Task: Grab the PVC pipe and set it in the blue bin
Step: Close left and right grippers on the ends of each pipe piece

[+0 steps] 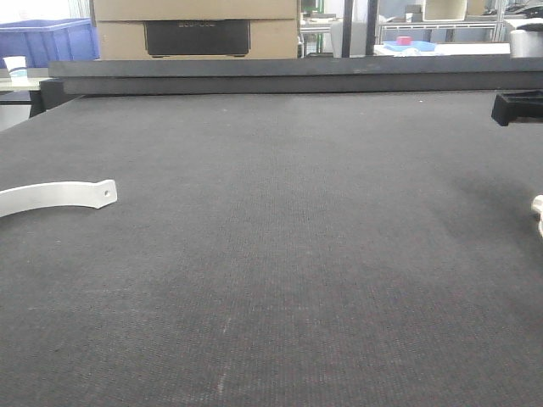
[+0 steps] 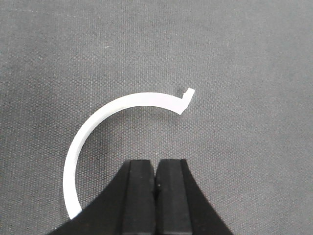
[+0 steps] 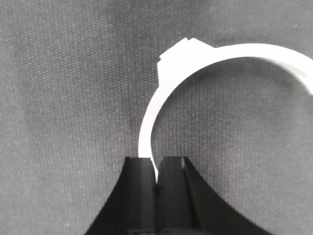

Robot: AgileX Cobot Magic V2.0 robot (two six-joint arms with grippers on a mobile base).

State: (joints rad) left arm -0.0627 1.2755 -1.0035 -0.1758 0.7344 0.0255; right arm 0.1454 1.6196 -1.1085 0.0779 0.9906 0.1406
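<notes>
PVC pipe arc (image 3: 244, 51), a white curved strip with a squared tab on its outer edge, is pinched by its lower end in the right gripper (image 3: 156, 164). The two black fingers (image 3: 139, 196) are pressed onto the thin strip at the bottom centre of the right wrist view. From there the arc rises and sweeps off to the upper right, over the dark woven mat (image 3: 58, 98). Whether it touches the mat or is lifted off it cannot be told.

In the left wrist view the left gripper (image 2: 155, 166) sits at the bottom centre with its fingers pressed together and nothing between them. A second white arc (image 2: 142, 98) lies flat on the mat just above the fingertips. It curves from the lower left to a small bent tab right of centre, its lower end close beside the gripper's left flank.

In the front view a white curved strap (image 1: 59, 197) with a small hole near its tip lies on the mat at the left edge. A pale sliver at the right edge is too small to identify. Above it is a black part of the right gripper. Beyond the table's far edge stand a cardboard box (image 1: 195, 25) at top centre and the blue bin (image 1: 47, 42) at the upper left, well apart from both arcs.
</notes>
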